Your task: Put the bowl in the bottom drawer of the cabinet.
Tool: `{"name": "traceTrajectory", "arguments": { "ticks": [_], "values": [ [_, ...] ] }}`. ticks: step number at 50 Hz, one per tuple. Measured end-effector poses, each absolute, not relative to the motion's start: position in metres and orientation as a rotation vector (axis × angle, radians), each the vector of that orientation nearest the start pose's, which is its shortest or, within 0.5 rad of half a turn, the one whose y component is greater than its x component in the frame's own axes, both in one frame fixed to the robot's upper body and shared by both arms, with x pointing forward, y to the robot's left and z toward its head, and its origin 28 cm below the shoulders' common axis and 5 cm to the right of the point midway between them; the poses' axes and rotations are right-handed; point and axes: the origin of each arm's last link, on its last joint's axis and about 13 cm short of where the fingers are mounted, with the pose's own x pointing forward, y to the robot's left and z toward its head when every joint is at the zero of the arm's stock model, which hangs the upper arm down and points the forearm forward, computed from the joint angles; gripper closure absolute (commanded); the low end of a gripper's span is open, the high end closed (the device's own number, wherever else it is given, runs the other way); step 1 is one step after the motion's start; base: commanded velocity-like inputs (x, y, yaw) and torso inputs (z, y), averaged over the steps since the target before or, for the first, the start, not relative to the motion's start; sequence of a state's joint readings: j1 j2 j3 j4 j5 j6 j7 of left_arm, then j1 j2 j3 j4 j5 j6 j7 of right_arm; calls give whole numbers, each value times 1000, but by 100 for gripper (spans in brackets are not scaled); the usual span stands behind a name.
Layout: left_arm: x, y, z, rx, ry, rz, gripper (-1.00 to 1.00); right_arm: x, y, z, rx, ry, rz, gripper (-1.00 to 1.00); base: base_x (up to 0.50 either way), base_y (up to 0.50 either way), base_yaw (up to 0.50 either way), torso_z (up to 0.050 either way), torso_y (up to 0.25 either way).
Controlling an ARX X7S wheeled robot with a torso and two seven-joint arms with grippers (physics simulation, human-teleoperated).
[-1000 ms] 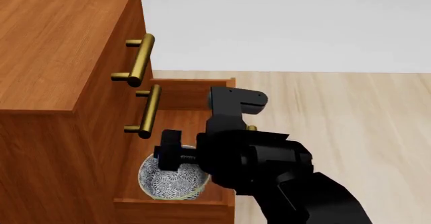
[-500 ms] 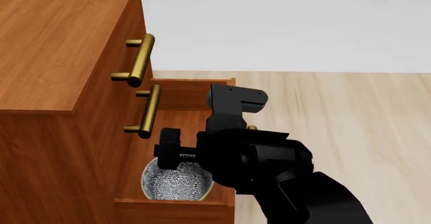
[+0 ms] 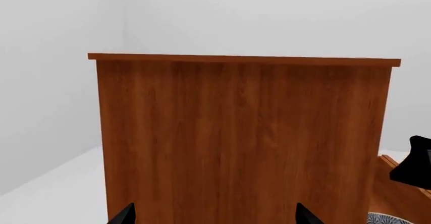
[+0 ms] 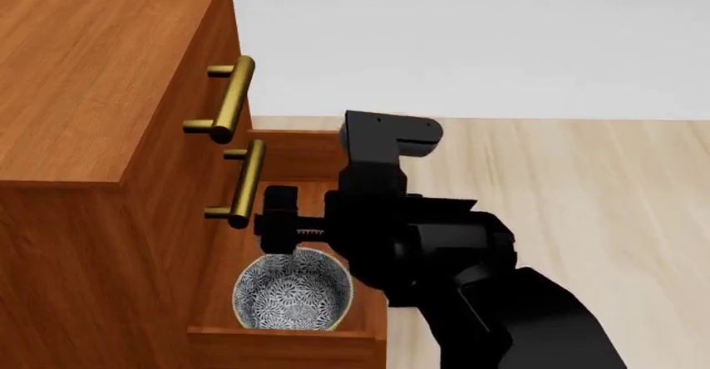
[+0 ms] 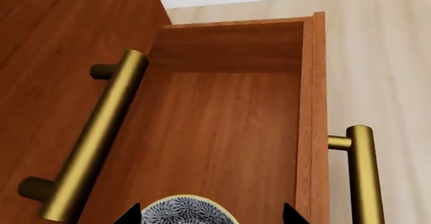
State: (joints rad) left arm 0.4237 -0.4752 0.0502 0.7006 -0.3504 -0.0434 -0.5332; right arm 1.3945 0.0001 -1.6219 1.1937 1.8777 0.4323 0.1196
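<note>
The bowl [image 4: 292, 292] sits upright inside the open bottom drawer [image 4: 283, 341] of the cabinet [image 4: 100, 70], near the drawer's closest wall. My right arm [image 4: 411, 244] hovers just above it. In the right wrist view my right gripper [image 5: 210, 216] is open, its two fingertips spread wide to either side of the bowl's rim [image 5: 189, 211] and apart from it. The drawer floor [image 5: 222, 128] beyond the bowl is bare. My left gripper [image 3: 214, 218] is open and empty, facing the cabinet's plain side [image 3: 243, 138]; a sliver of the bowl [image 3: 390, 219] shows past it.
Two brass bar handles [image 4: 228, 99] [image 4: 244, 182] of the upper drawers stick out above the open drawer. The bottom drawer's own handle [image 5: 364, 173] is on its outer front. Pale wood floor [image 4: 577, 186] lies to the right of the cabinet, with a white wall behind.
The bowl left the right gripper: it was held tilted, then dropped to rest upright on the drawer floor. The right arm has lifted a little since.
</note>
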Motion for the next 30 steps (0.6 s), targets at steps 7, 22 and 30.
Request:
{"name": "traceTrajectory", "arguments": {
  "ticks": [7, 22, 30],
  "values": [
    [118, 246, 97, -3, -166, 199, -100, 400, -28, 166, 154, 635, 290, -100, 0, 0, 0, 0, 0],
    [117, 245, 98, 1, -170, 198, -100, 408, -32, 184, 142, 560, 267, -100, 0, 0, 0, 0, 0],
    [117, 244, 99, 4, -171, 195, -100, 412, -37, 195, 119, 524, 246, -100, 0, 0, 0, 0, 0]
  ]
}}
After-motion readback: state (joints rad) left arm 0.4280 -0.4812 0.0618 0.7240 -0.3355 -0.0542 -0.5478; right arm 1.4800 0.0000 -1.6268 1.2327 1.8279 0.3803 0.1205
